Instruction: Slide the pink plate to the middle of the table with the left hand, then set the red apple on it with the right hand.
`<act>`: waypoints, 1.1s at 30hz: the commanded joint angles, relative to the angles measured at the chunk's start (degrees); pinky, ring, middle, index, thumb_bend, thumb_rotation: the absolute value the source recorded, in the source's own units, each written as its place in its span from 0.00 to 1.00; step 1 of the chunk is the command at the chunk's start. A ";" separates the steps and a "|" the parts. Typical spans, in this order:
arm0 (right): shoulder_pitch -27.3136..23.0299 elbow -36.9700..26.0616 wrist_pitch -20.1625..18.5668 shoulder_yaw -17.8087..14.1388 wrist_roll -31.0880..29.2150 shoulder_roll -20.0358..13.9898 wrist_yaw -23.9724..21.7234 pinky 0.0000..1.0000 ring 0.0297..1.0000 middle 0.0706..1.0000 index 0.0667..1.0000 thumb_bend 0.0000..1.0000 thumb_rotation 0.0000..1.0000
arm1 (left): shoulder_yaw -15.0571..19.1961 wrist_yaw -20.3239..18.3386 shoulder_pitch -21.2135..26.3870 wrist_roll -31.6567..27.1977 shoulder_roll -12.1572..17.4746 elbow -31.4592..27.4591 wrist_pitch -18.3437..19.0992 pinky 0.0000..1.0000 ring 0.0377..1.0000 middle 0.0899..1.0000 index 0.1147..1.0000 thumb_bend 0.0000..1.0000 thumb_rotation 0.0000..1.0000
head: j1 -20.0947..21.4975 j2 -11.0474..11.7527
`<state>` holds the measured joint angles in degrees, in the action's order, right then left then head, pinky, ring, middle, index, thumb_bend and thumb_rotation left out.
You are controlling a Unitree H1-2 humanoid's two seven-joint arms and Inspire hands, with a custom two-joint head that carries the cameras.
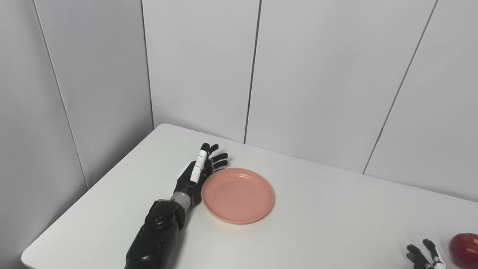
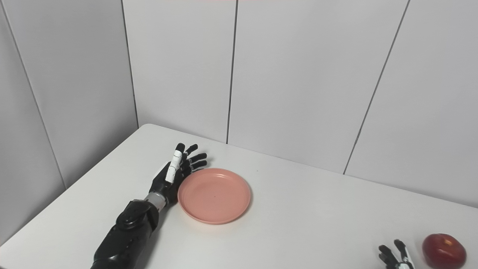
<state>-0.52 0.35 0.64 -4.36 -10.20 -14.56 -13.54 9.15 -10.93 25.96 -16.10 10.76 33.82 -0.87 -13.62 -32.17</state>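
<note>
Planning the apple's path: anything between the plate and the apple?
Yes: my right hand's fingers, just left of the apple; otherwise only bare table, clearest in the right eye view.

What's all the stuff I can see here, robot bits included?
Plate: one, pink, left of the table's middle, nothing on it.
Apple: one, red, well to the right of the plate.
Table: one, white, set into a corner.
Wall panels: pale grey, behind and to the left.
Left hand: one, black with a white part, fingers spread, against the plate's left rim.
Right hand: one, black, only fingers showing at the bottom edge, just left of the apple, apart from it.
</note>
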 commanded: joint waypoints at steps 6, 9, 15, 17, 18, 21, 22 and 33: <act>-0.32 -0.26 1.17 1.12 0.95 0.93 0.13 1.00 0.92 0.90 0.99 0.81 1.00 | -1.19 0.66 -0.43 1.20 -1.16 0.80 3.12 0.83 0.85 0.82 0.90 0.83 0.95 | 1.91 -0.70; -0.24 -0.76 0.58 1.47 1.25 1.14 0.41 1.00 0.92 0.90 0.98 0.82 1.00 | -1.23 0.53 -0.31 0.86 -1.31 1.08 3.35 0.84 0.85 0.82 0.90 0.83 0.94 | 3.43 -1.10; -0.20 -1.54 -0.33 2.24 1.86 2.02 0.99 1.00 0.92 0.88 0.97 0.83 0.97 | -1.29 0.87 -0.44 0.73 -1.63 1.20 3.59 0.82 0.85 0.83 0.91 0.85 0.92 | 7.12 -1.61; -0.07 -2.21 -1.01 2.64 2.49 2.35 1.51 1.00 0.91 0.88 0.96 0.84 0.97 | -1.30 0.76 -0.34 0.66 -1.69 1.60 3.42 0.81 0.84 0.82 0.91 0.87 0.91 | 8.02 -1.73; 0.01 -2.63 -1.40 2.87 2.86 2.49 1.76 1.00 0.91 0.88 0.97 0.84 0.97 | -1.32 0.60 -0.30 0.56 -1.70 1.69 3.48 0.81 0.84 0.82 0.90 0.88 0.91 | 8.87 -1.92; 0.17 -3.56 -2.01 3.36 3.29 2.91 2.16 1.00 0.90 0.87 0.97 0.84 0.98 | -1.81 0.36 -0.35 0.81 -1.76 1.25 3.92 0.82 0.85 0.82 0.91 0.87 0.92 | 9.94 -2.13; 0.19 -3.80 -2.26 3.45 3.26 3.11 2.21 1.00 0.90 0.87 0.97 0.83 0.97 | -1.95 0.31 -0.35 0.85 -1.77 1.24 3.93 0.83 0.85 0.83 0.92 0.86 0.94 | 10.55 -2.23; 0.30 -5.41 -3.66 4.70 4.72 3.50 3.16 1.00 0.90 0.87 0.97 0.80 0.99 | -2.14 0.54 -0.42 0.28 -3.25 1.60 3.81 0.86 0.85 0.81 0.92 0.85 0.93 | 11.73 -2.59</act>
<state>0.33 -3.29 -1.34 -0.17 -5.56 -11.29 -10.06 7.47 -10.23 26.16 -15.89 8.54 33.10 -0.43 -1.85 -34.80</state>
